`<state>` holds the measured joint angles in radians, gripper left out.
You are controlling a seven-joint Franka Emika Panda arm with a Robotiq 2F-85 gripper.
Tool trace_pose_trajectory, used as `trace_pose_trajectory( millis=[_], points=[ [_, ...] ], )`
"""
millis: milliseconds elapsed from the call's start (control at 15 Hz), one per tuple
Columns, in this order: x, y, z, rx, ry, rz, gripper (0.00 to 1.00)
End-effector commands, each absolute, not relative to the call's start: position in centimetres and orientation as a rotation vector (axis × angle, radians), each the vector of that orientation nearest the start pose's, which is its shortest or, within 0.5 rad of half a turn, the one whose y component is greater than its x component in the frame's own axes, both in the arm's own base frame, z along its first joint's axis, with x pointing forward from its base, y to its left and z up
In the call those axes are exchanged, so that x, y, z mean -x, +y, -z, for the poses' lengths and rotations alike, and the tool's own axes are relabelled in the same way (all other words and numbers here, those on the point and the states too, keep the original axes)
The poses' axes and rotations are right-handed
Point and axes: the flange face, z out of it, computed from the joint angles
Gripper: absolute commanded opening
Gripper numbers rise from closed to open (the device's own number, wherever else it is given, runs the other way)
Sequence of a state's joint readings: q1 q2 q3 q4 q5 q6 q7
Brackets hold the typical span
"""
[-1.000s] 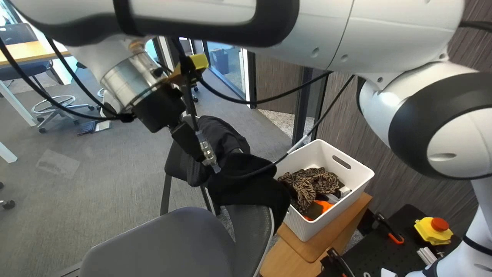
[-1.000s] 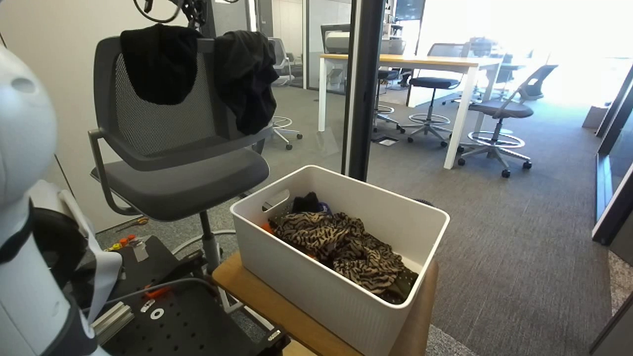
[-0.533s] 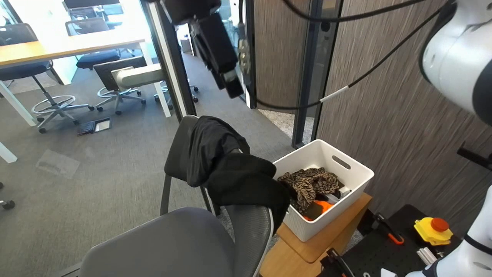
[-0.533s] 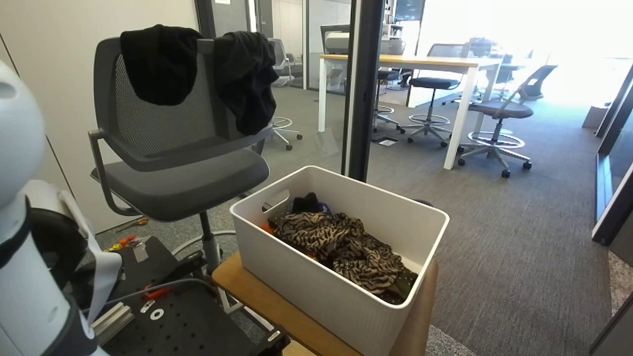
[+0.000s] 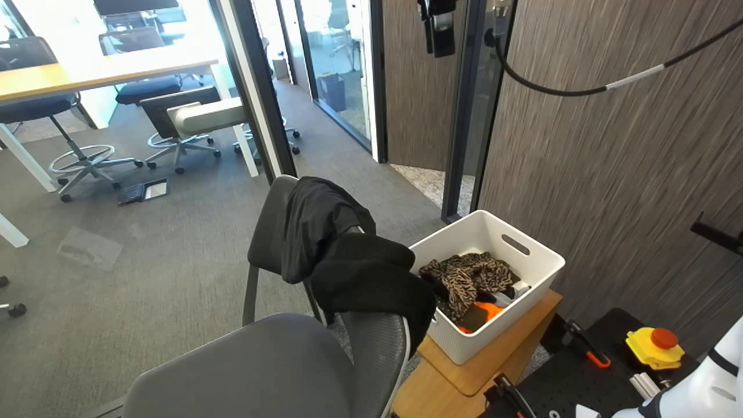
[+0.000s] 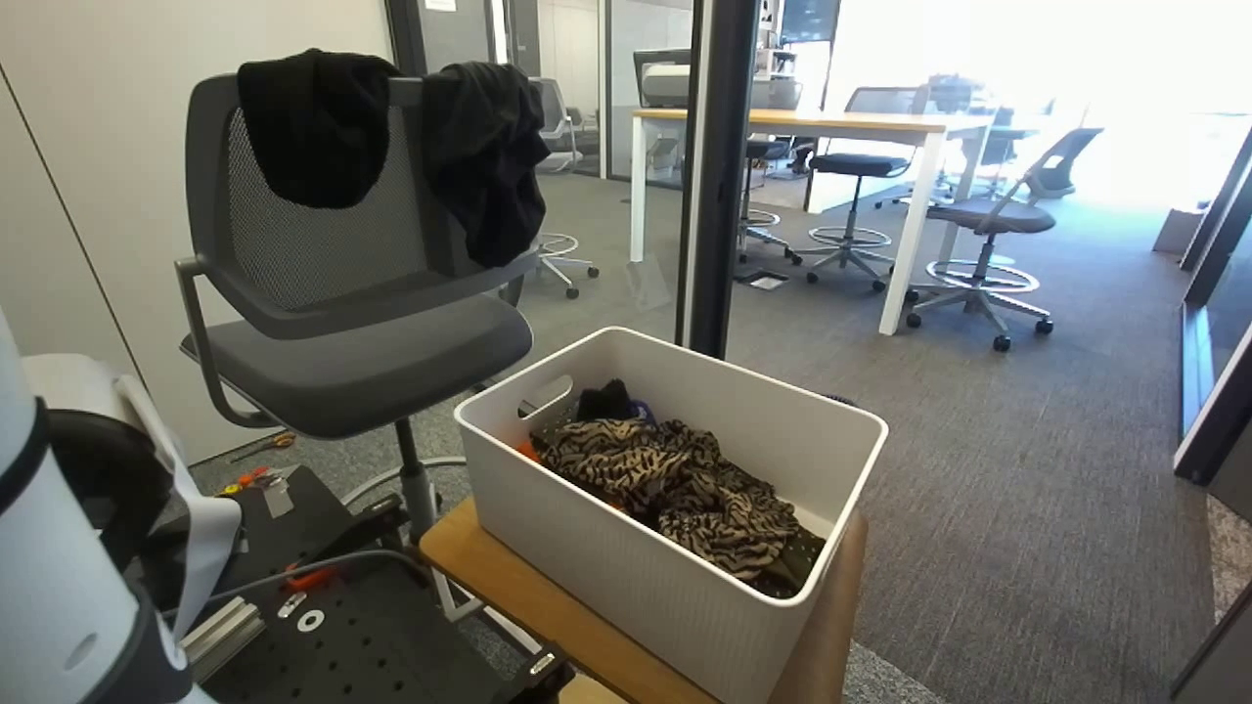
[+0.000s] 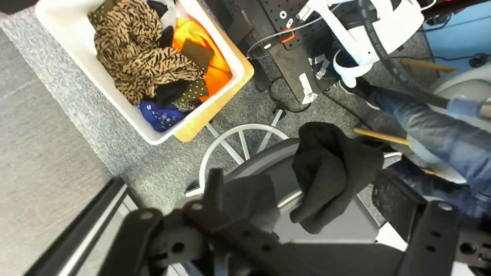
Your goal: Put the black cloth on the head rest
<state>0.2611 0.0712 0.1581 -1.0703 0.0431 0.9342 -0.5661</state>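
Observation:
The deep-black cloth hangs folded over the head rest, the upper edge of the grey chair's backrest. It drapes down the mesh in an exterior view and shows between my fingers in the wrist view. A bare stretch of the head rest lies between it and the charcoal-grey garment beside it. My gripper is open and empty, high above the chair, its fingers apart from the cloth. Only its tips show at the top edge of an exterior view. My left finger partly hides the garment.
A white bin with a brown-and-tan mottled cloth stands on a wooden stool. A yellow-and-red stop button sits on the dark base plate. A person's legs show in the wrist view. A dark post stands behind.
My gripper has risen from just above the cloths, up and to the right in an exterior view, and most of the arm has left that view. The cloths have stayed on the backrest.

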Motion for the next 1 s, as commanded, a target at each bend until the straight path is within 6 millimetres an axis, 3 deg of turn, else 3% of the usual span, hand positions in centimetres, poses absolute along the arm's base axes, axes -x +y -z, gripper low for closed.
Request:
trace_pose_trajectory(
  millis=[0, 333, 933],
  points=[
    [-42.5, 15.5, -73.6, 2.803, -1.19, -0.337, 1.0],
    [-40.1, 11.1, -69.6, 2.86, -0.876, -0.468, 1.0],
    [-36.1, 6.2, -60.4, 2.853, -0.699, -0.339, 1.0]
  ],
)
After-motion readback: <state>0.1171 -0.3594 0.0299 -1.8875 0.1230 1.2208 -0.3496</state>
